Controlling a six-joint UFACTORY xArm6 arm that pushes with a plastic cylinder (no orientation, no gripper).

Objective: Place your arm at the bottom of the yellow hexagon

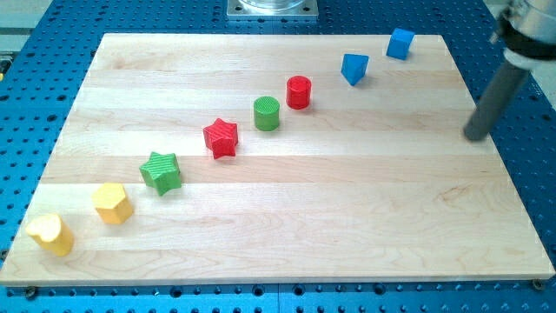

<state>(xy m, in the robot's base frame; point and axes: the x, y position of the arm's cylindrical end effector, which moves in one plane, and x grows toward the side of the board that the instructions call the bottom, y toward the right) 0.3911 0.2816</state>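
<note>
The yellow hexagon lies near the view's lower left of the wooden board. My tip is at the view's right edge of the board, far to the right of and above the yellow hexagon. It touches no block. The nearest blocks to my tip are the blue triangular block and the blue cube, both up and to its left.
A diagonal row of blocks runs from lower left to upper right: a yellow heart-like block, a green star, a red star, a green cylinder, a red cylinder. Blue perforated table surrounds the board.
</note>
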